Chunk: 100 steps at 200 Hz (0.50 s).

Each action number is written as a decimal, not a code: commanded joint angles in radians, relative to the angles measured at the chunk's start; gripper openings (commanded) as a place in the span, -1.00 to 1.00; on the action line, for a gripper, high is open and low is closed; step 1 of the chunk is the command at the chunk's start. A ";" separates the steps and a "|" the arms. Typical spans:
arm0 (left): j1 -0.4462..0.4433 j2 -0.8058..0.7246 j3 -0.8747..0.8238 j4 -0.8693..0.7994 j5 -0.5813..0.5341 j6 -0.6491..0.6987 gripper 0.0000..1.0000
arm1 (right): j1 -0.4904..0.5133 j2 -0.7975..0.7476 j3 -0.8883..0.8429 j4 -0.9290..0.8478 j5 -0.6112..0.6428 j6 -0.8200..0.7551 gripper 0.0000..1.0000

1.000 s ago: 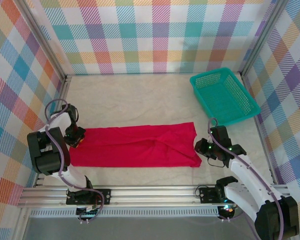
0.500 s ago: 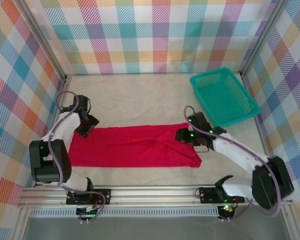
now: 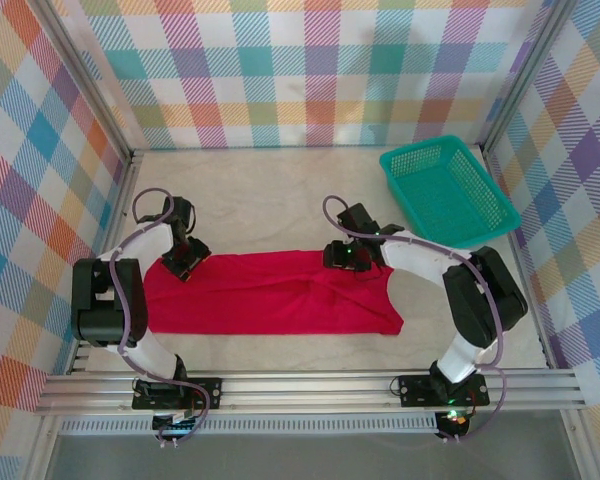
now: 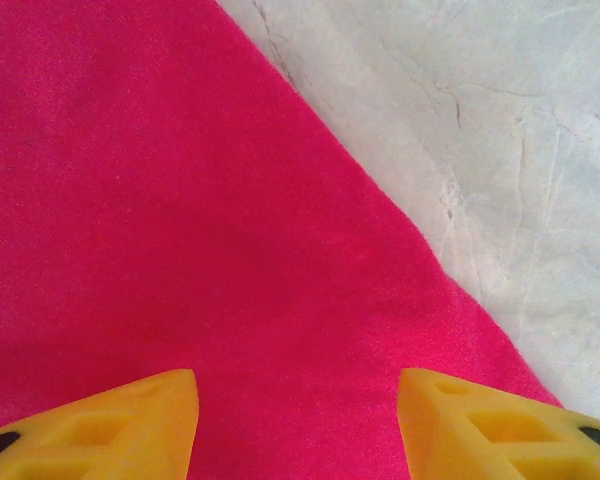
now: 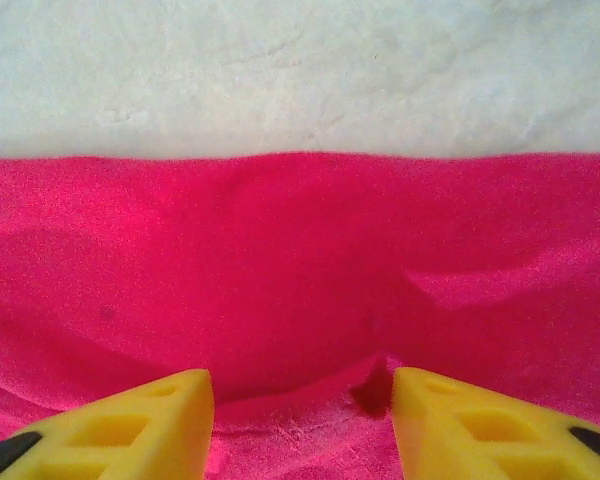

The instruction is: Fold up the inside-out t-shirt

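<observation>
The red t-shirt (image 3: 270,295) lies flat on the pale table (image 3: 270,195), close to the front. It looks like a long strip that goes from left to right. Its right end has some bumps and wrinkles.

Walls (image 3: 310,70) with bright squares stand on the left, right and back of the table. A shiny metal rail (image 3: 310,383) runs along the front, and both arms are fixed to it.

The left claw (image 3: 187,262) is down at the far left corner of the shirt. Its arm bends up along the left side of the table. The right claw (image 3: 342,258) is down at the far edge of the shirt, more to the right. Its arm bends in a big curve, and the elbow sits right of the shirt, in front of the basket (image 3: 445,195).

In the left wrist view, the two yellow fingers (image 4: 130,420) are far apart, so that claw is wide. The red cloth lies smooth under them, and its edge runs on a slant past the bare table.

In the right wrist view, the yellow fingers (image 5: 130,425) are far apart too. A little bump of red cloth pokes up between them, but they do not squeeze it.

The basket is blue-green mesh. It sits in the far right corner, well apart from the shirt. Its mesh bottom shows all the way across.
</observation>
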 commanded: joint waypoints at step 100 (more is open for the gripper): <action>-0.010 0.008 0.011 -0.002 0.021 0.001 0.09 | 0.229 -0.164 -0.100 -0.120 0.159 0.292 -1.00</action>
